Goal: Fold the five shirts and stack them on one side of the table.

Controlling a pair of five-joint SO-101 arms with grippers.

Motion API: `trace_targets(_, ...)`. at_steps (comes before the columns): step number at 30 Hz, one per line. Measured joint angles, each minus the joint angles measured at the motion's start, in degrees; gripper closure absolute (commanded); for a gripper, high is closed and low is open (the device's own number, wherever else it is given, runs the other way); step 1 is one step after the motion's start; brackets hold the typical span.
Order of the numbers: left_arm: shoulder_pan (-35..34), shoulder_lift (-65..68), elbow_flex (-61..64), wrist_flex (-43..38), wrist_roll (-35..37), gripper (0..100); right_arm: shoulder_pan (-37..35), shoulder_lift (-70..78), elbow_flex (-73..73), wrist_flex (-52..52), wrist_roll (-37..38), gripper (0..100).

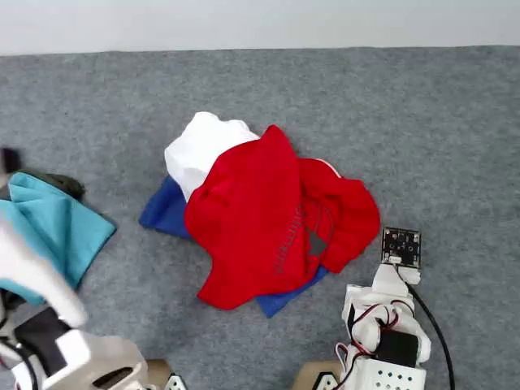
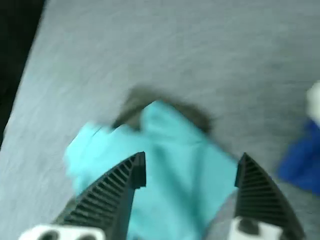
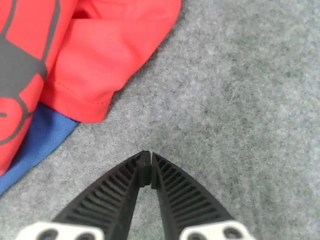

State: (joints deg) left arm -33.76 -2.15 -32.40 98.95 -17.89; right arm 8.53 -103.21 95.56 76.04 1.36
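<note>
A red shirt (image 1: 268, 219) tops the pile in the middle of the table, over a white shirt (image 1: 203, 150) and a blue shirt (image 1: 166, 210). At the left edge a teal shirt (image 1: 53, 231) lies on a dark shirt (image 1: 57, 184). My left gripper (image 2: 190, 172) hangs open high above the teal shirt (image 2: 175, 160), with the dark shirt (image 2: 145, 97) peeking out beyond it. My right gripper (image 3: 148, 167) is shut and empty over bare mat, a short way from the hems of the red shirt (image 3: 105, 55) and the blue shirt (image 3: 35, 145).
Grey felt mat (image 1: 422, 122) covers the table up to a pale wall at the back. The left arm (image 1: 36, 280) rises at the near left, the right arm (image 1: 382, 325) at the near right. Open mat lies to the right and behind the pile.
</note>
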Motion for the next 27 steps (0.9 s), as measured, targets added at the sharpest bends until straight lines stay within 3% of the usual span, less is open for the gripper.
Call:
trace_targets(9, 29.3, -0.6, 9.8, 0.0, 0.0, 71, 0.0, 0.0, 0.0, 0.0, 0.0, 98.8)
trace_targets(14, 41.6, -0.6, 17.1, -2.6, 0.0, 71, 0.0, 0.0, 0.0, 0.0, 0.0, 98.8)
trace_targets(19, 47.3, -0.6, 24.5, -10.7, 0.0, 70, 0.0, 0.0, 0.0, 0.0, 0.0, 98.8)
trace_targets(27, 48.5, 5.5, 33.3, -23.3, 0.0, 70, 0.0, 0.0, 0.0, 0.0, 0.0, 98.8)
